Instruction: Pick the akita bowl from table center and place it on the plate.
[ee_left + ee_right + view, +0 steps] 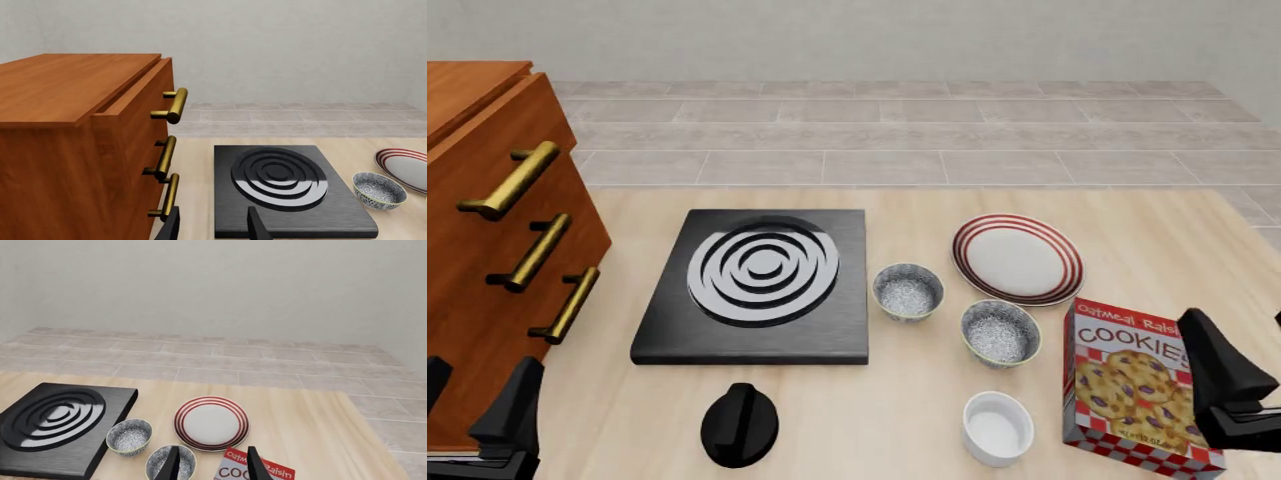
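Akita bowl sits on the table just right of the black stove, near but apart from the striped plate; we see the bigger speckled bowl close by. Our left gripper and right gripper hover with fingers spread, holding nothing

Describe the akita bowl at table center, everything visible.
The akita bowl is small, round and deep, with a speckled grey-white inside, pale rim and dark patterned outside. It stands upright and empty on the wooden table, between the black stove and the red-striped plate, touching neither. A near-identical speckled bowl sits apart on its near-right side. Neither gripper is near it.
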